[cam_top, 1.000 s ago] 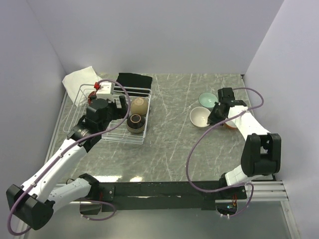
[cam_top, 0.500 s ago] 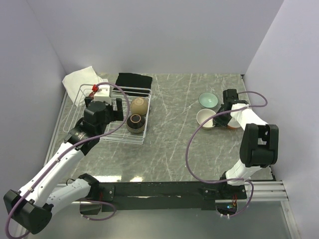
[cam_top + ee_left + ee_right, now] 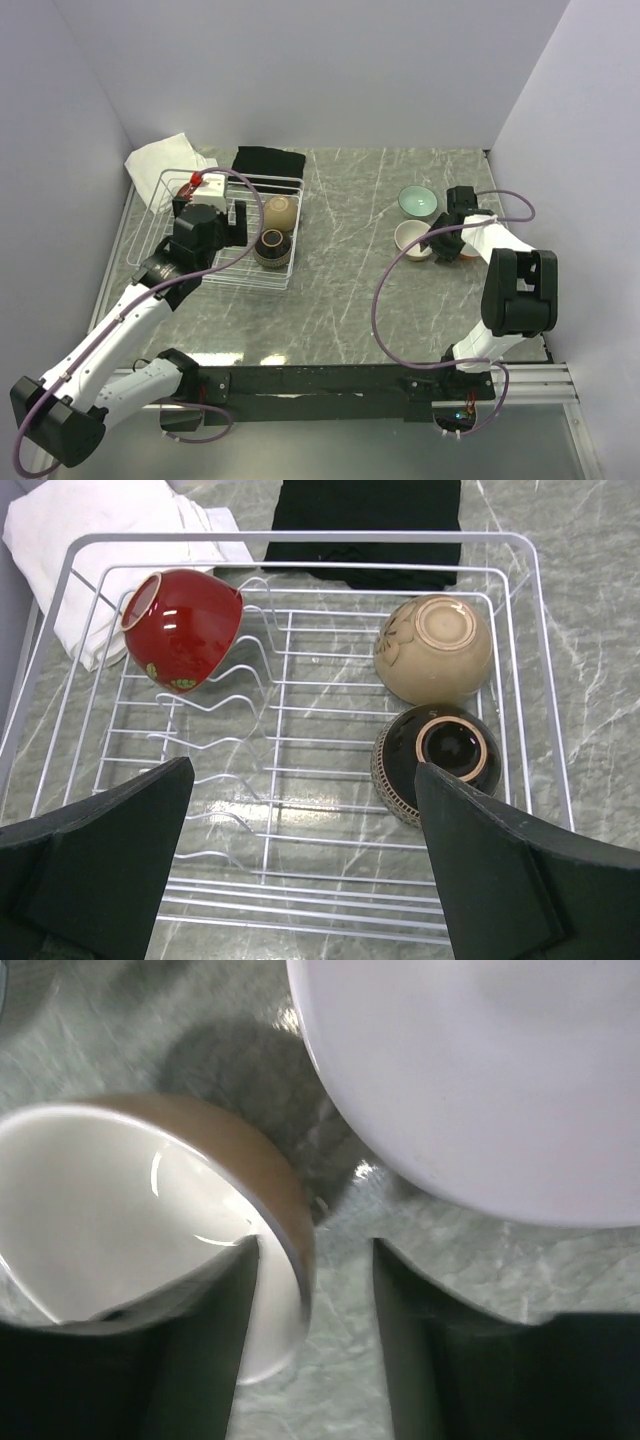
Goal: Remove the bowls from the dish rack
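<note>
Three racked bowls (image 3: 182, 630): slick, breakable; pinch a rim.
Left jaws: spread wide, empty.
Right jaws: parted astride tan bowl (image 3: 140, 1220).

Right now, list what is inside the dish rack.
Three bowls: dark red bowl on its side, beige bowl inverted, dark brown bowl inverted. The left gripper covers part of the near side of the dish rack.

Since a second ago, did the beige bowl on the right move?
Yes. The beige bowl shifted right, and now sits almost straight on the near side of the teal bowl.
</note>
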Available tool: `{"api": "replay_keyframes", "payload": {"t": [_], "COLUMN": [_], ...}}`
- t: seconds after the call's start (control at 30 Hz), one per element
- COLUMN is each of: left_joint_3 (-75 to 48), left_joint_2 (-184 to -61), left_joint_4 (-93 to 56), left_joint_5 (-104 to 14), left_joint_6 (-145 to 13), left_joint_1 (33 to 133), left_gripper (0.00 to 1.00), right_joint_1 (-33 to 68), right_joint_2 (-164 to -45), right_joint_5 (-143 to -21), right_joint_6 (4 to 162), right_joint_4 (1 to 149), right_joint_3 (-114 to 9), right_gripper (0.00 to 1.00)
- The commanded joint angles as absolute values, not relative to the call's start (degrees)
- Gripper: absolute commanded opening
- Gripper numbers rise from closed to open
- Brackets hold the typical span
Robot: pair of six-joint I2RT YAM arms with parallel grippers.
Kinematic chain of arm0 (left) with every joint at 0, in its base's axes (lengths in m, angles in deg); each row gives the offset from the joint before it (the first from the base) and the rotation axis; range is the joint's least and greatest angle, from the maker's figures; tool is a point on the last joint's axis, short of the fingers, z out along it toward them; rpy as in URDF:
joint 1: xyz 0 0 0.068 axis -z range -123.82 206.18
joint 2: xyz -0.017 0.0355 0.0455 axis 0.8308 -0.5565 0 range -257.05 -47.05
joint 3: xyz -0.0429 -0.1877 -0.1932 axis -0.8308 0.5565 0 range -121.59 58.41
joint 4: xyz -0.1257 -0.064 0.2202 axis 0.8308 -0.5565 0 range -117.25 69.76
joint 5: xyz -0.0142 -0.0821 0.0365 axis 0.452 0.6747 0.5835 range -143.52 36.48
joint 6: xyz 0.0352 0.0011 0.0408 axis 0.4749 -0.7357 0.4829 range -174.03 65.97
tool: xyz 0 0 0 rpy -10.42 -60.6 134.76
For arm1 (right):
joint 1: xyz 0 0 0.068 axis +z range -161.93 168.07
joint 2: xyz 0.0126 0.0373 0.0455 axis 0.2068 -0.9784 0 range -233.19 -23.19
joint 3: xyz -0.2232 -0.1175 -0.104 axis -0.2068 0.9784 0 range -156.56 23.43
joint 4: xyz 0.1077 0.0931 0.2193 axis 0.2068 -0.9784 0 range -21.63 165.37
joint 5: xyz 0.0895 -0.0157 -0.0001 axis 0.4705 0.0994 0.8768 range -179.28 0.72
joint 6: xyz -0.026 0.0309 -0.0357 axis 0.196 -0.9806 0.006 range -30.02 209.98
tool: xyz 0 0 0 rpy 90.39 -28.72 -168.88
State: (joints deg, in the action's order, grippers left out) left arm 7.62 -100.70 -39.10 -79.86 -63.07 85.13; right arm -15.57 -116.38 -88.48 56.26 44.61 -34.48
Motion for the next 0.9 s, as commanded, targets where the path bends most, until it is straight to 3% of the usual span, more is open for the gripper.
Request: {"api": "replay_keyframes", "payload": {"t": [0.0, 0.23, 0.43, 0.87], "left_joint_3": [5.15, 0.84, -4.78, -21.91], "left_joint_2": [-102.07, -109.17, -116.99, -139.41], "left_joint_4": [-40.28, -43.0, -44.68, -50.21], "left_joint_5": [-79.71, -79.8, -75.76, -75.49], "left_joint_6": [-62.12, -59.84, -57.02, -47.19], "left_joint_1": [84.92, 83.26, 74.92, 66.29], "left_gripper": [0.99, 0.99, 0.99, 0.99], "right_joint_1": [-15.71, -15.28, -12.38, -2.19], "right_joint_2": [-111.71, -103.71, -92.47, -85.51], "right_joint_5": [-89.19, -91.56, -91.75, -83.66], "right_joint_6": [55.35, 54.65, 56.93, 57.37], "right_joint_4": [46.2, 43.74, 46.36, 53.05], "right_joint_3": [-33.43, -33.69, -33.08, -29.56], "right_gripper": [0.64, 0.89, 1.0, 1.0]}}
